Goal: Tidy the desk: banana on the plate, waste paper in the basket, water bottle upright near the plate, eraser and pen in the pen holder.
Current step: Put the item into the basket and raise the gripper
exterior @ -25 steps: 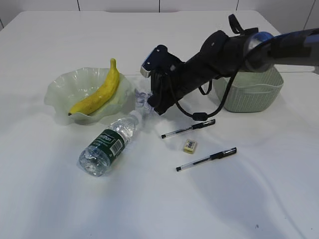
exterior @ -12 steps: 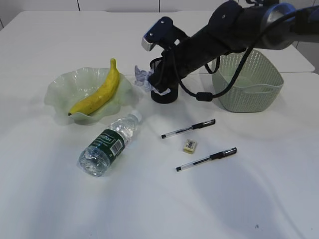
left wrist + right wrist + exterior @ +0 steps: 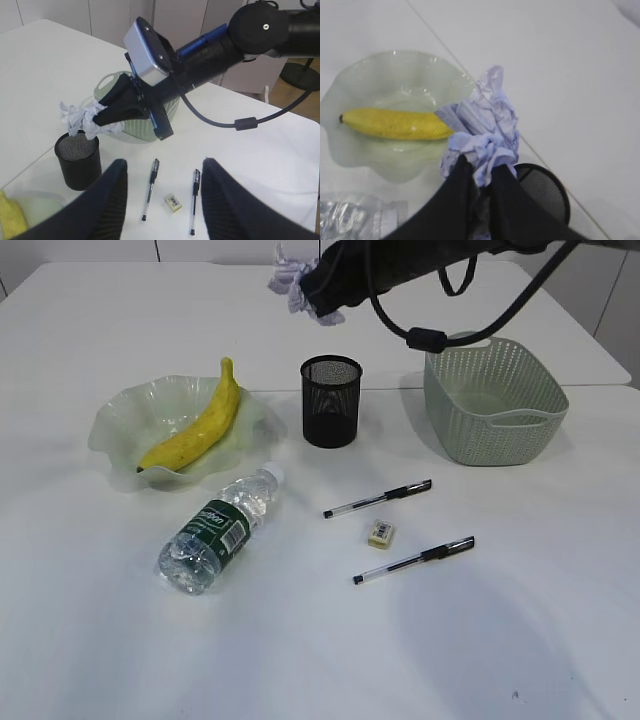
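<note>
Lifted clear of the desk within the last second, the right gripper [image 3: 479, 192] now rides high at the top of the exterior view, its black fingers [image 3: 456, 200] pinched tight on the crumpled waste paper [image 3: 481, 131], which a second ago sat low beside the plate. The pale lilac wad [image 3: 290, 282] hangs above and behind the mesh pen holder [image 3: 331, 400], left of the green basket [image 3: 496, 405], so the carry still has to swing right before a release; judged from this, the paper step is about half done.

The left gripper [image 3: 162, 175] hovers with its jaws about half open and nothing between them, looking across the desk from the left side.

Below, the banana [image 3: 197, 428] already lies in the scalloped glass plate [image 3: 118, 412]. The water bottle [image 3: 218, 528] lies on its side just in front of the plate, not yet stood up. Two pens, one [image 3: 378, 498] nearer the holder and one [image 3: 414, 559] nearer the camera, flank the small yellow eraser [image 3: 380, 532], all untouched on the white desk [image 3: 520, 640].
</note>
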Robot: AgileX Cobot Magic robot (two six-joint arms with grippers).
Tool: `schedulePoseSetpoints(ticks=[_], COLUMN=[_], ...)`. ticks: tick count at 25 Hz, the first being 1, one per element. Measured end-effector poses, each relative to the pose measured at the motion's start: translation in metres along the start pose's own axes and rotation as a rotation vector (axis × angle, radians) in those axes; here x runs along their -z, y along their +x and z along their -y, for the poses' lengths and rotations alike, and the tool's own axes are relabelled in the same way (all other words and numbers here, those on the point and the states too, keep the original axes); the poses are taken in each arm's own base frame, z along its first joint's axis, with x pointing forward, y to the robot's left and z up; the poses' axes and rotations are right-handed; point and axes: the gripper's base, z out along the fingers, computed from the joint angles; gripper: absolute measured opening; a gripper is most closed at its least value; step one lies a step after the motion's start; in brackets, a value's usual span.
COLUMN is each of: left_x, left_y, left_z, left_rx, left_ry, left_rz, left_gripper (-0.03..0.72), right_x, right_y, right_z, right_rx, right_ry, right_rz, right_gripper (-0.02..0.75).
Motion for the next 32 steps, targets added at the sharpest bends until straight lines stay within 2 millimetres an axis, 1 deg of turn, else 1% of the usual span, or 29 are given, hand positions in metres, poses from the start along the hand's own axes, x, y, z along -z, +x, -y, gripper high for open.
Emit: schedulePoseSetpoints(ticks=[3, 5, 10, 13, 16, 19, 24, 30, 32], left_x=[0.003, 0.006, 0.015, 0.018, 0.019, 0.019, 0.019, 0.019, 0.019], left_y=[-0.002, -0.004, -0.01, -0.012, -0.013, -0.013, -0.013, -0.014, -0.015], left_z=[0.003, 0.007, 0.016, 0.02, 0.022, 0.022, 0.022, 0.022, 0.023], left_rx=[0.007, 0.006, -0.004, -0.006, -0.005, 0.001, 0.009, 0.024, 0.031], left_ry=[-0.002, -0.003, -0.007, -0.007, -0.006, -0.005, -0.005, 0.002, 0.007], left_rz=[0.007, 0.014, 0.034, 0.042, 0.047, 0.047, 0.047, 0.06, 0.069], left_gripper=[0.341, 0.341, 0.341, 0.341, 0.341, 0.341, 0.341, 0.341, 0.341], right_x=[0.009, 0.012, 0.014, 0.017, 0.024, 0.035, 0.053, 0.069, 0.072], right_y=[-0.01, -0.014, -0.019, -0.018, -0.01, 0.002, 0.022, 0.042, 0.052], right_z=[0.006, 0.01, 0.019, 0.03, 0.047, 0.07, 0.102, 0.127, 0.132], right_rx=[-0.024, -0.034, -0.079, -0.112, -0.189, -0.274, -0.327, -0.344, -0.348], right_ry=[0.067, 0.107, 0.206, 0.269, 0.302, 0.35, 0.428, 0.48, 0.493], right_rz=[0.05, 0.077, 0.136, 0.168, 0.185, 0.2, 0.192, 0.163, 0.138], right_gripper=[0.045, 0.045, 0.045, 0.045, 0.045, 0.045, 0.044, 0.044, 0.044])
